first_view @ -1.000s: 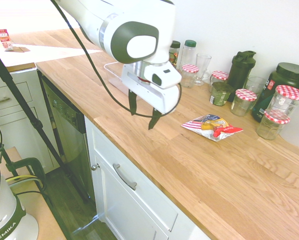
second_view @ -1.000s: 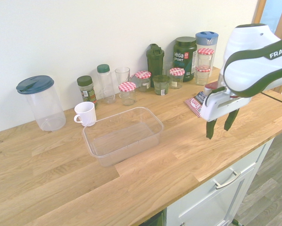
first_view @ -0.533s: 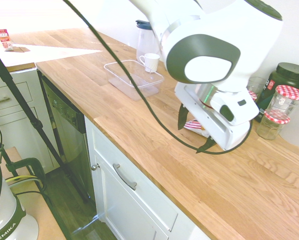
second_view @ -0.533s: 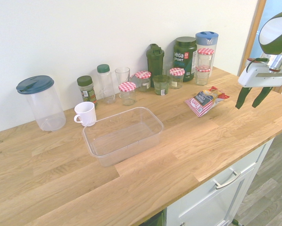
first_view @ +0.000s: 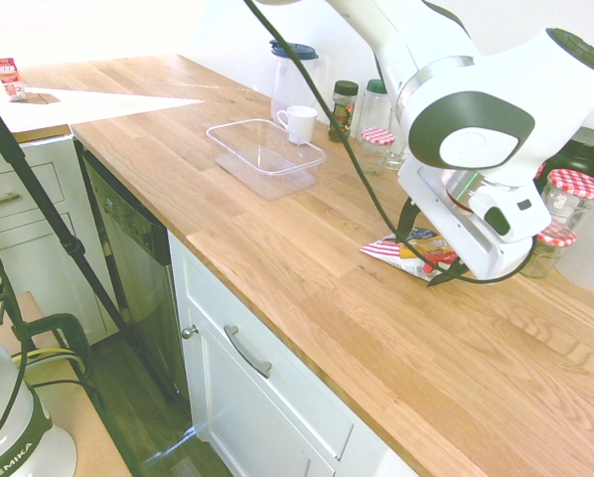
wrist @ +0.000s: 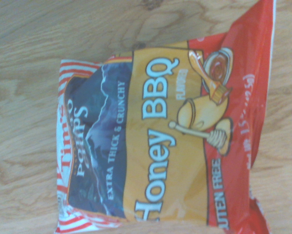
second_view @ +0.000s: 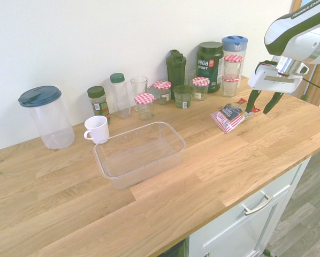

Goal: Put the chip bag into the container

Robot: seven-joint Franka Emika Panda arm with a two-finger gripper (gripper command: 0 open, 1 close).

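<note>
The gripper (second_view: 263, 101) hangs right over the chip bag (second_view: 230, 114), its two dark fingers (second_view: 253, 100) spread apart and pointing down with nothing between them. The bag lies flat on the wooden bench (second_view: 213, 160), directly beneath the gripper, and the second exterior view shows the fingertips at the bag's red end, though whether they touch the foil I cannot tell.

In the wrist view the bag (wrist: 160, 141) fills the frame: crinkly, glossy packaging with red-and-white stripes along one edge, a dark blue panel, a yellow panel reading "Honey BBQ" and a solid red band along the other side. Pale oak grain runs beneath it.

The container (second_view: 140, 153) sits well away from the gripper, further along the bench: a shallow clear plastic tub, rectangular with rounded corners, nothing in it. Just behind it stands a white mug (second_view: 97, 129), and beyond that, by the wall, a tall clear pitcher (second_view: 46, 116) with a dark lid.

Near the gripper, against the wall, a row of containers stands upright: glass jars with red-checked lids (second_view: 200, 88), a dark green shaker bottle (second_view: 176, 70) and a big dark tub (second_view: 210, 64). In the first exterior view the bag (first_view: 391, 247) peeks out from under the gripper (first_view: 428, 248).
</note>
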